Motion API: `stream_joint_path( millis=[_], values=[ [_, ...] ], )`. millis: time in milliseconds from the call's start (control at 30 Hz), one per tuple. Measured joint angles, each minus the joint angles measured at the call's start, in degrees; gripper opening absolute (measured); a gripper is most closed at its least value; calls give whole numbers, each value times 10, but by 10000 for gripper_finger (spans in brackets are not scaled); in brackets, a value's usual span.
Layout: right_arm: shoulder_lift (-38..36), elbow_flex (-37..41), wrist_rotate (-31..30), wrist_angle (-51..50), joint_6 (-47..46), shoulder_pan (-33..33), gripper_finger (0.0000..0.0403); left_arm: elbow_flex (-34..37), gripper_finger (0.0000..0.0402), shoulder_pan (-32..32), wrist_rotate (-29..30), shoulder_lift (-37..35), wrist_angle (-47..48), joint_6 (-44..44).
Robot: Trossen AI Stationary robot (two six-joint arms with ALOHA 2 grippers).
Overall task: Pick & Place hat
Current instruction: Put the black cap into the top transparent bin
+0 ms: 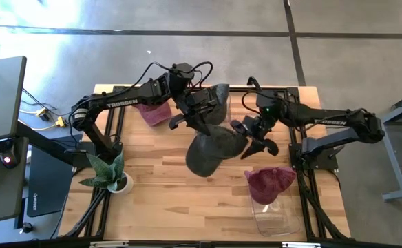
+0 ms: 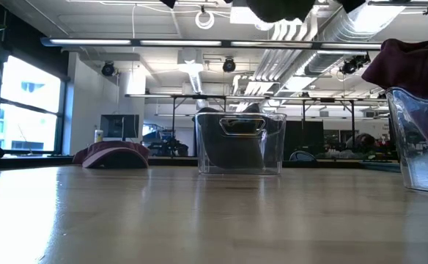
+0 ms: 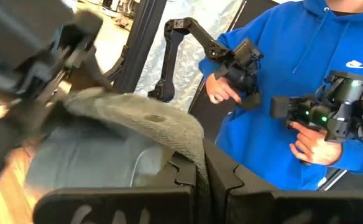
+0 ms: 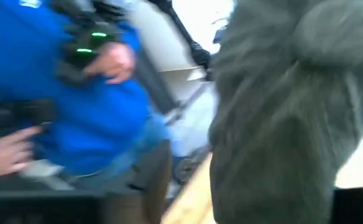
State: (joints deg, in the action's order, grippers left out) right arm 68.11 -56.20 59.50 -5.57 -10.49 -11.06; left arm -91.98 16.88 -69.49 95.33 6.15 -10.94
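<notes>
The grey hat [image 1: 213, 150] hangs in the air over the table's middle, held by the left arm alone: the left gripper [image 1: 195, 117] is clenched on its brim, while the right gripper [image 1: 256, 138] moves in on its other side, still open. Next, probably lowering it into a clear bin [image 2: 240, 142].

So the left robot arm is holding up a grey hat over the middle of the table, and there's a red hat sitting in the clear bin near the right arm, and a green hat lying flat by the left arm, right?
Nearly. The hat lying by the left arm is dark red, not green; the high view shows it. The rest holds: the left arm lifts the grey hat over the table's middle, and another red hat sits on the clear bin near the right arm.
</notes>
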Motion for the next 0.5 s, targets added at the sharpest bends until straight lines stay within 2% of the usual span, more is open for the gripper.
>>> stream_joint_path(
  millis=[133, 233, 333, 500],
  values=[
    [-1, -4, 90, 11, -74, 12, 53, 0, 1, 0, 5, 0, 0, 1],
    [-1, -2, 56, 11, -94, 15, 9, 0, 1, 0, 2, 0, 0, 1],
    [-1, -2, 32, 32, -133, 13, 32, 0, 0, 0, 0, 0, 0, 1],
    [-1, -2, 18, 38, -179, -6, 136, 0, 0, 0, 0, 0, 0, 1]
  ],
)
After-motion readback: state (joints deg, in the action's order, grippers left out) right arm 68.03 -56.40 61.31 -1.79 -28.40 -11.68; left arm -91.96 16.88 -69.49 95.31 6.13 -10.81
